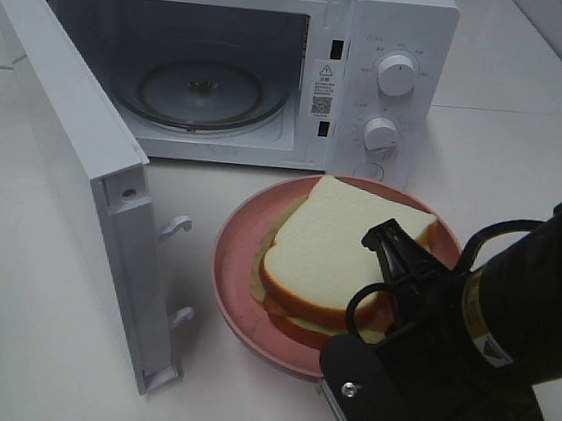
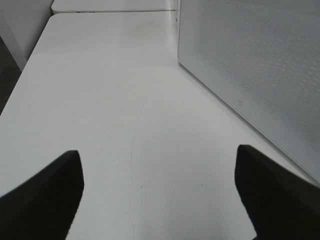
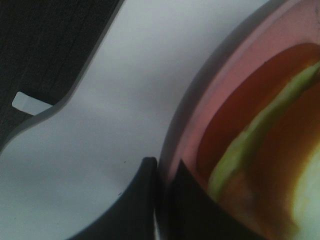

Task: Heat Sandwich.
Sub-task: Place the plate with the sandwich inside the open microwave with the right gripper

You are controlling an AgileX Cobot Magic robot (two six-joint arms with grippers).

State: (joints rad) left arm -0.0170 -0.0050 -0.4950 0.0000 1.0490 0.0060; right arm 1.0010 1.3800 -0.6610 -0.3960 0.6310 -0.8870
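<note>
From above, the sandwich (image 1: pixel 342 247) lies on a plate (image 1: pixel 236 256), lower centre, before the open microwave (image 1: pixel 400 32). The left gripper (image 2: pixel 159 200) hangs spread beside the door (image 2: pixel 250 65); the right gripper (image 3: pixel 159 170) pinches the plate's rim, probably to lift it in

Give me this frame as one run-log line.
microwave: door open | sandwich: on plate, outside microwave | right gripper: shut on plate rim | left gripper: open, above table by door
</note>
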